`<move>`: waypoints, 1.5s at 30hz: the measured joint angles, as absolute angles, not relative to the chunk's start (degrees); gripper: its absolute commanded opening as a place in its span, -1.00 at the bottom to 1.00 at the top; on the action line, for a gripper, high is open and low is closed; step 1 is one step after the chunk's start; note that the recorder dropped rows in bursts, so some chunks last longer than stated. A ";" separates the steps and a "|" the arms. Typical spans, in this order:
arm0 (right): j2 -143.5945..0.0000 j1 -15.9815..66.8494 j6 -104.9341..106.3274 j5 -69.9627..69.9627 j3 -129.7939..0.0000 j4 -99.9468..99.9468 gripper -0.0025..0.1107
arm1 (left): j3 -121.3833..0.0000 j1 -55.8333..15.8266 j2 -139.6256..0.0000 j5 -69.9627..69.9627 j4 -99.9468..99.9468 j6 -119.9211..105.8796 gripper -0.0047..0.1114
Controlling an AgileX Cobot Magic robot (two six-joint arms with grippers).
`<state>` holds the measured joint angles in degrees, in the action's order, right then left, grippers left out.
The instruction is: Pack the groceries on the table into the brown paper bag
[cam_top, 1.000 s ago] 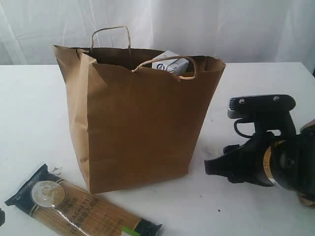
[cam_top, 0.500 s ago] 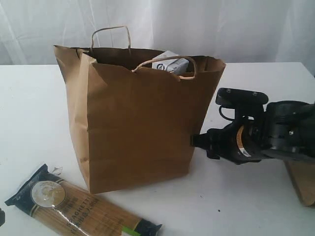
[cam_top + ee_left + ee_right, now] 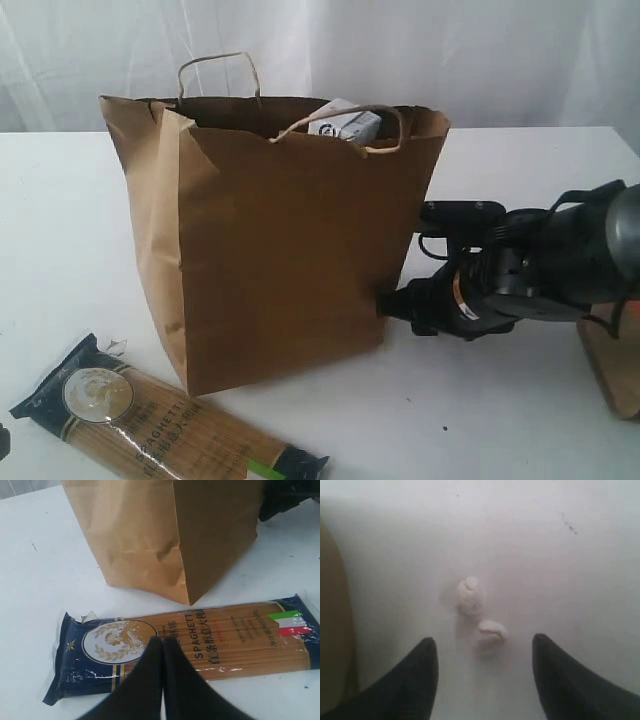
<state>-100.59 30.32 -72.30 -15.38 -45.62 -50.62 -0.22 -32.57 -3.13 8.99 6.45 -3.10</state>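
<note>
Exterior view: a brown paper bag (image 3: pixel 280 250) stands upright in the middle of the white table (image 3: pixel 60 220), mouth open for loading. A small white-blue carton (image 3: pixel 345 125) sits inside and pokes above the rim. The spaghetti pack (image 3: pixel 165 425) lies flat at near left, not yet packed. The right gripper (image 3: pixel 390 300) sits low, its tip seemingly touching the bag's right wall, probably reaching for the small white lumps on the table.

Left wrist view: the left gripper (image 3: pixel 162 645), fingers pressed together and empty, hovers over the pack. It reads "SPAGHETTI" beside Chinese characters, a gold crest and an Italian flag.

Right wrist view: the fingers stand apart, holding nothing. Two small white lumps (image 3: pixel 470 595) lie on the table beyond them.
</note>
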 measured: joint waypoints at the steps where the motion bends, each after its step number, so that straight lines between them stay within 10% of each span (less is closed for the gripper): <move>1: -101.13 30.32 -72.25 -15.41 -45.71 -50.62 -0.13 | -0.22 -32.57 -3.13 8.99 6.45 -3.10 -0.92; 13: -104.10 30.32 -72.01 -15.40 -46.18 -52.88 -0.48 | -0.22 -32.57 -3.13 8.99 6.45 -3.10 -0.92; 18: -104.23 30.32 -72.01 -15.80 -46.18 -54.30 -0.96 | -0.22 -32.57 -3.13 8.99 6.45 -3.10 -0.92; 32: -100.20 30.32 -72.01 -23.15 -43.58 -53.82 -0.96 | -0.22 -32.57 -3.13 8.99 6.45 -3.10 -0.92; 45: -65.41 41.46 -62.41 -20.24 -36.42 -45.59 -0.96 | -0.22 -32.57 -3.13 8.99 6.45 -3.10 -0.92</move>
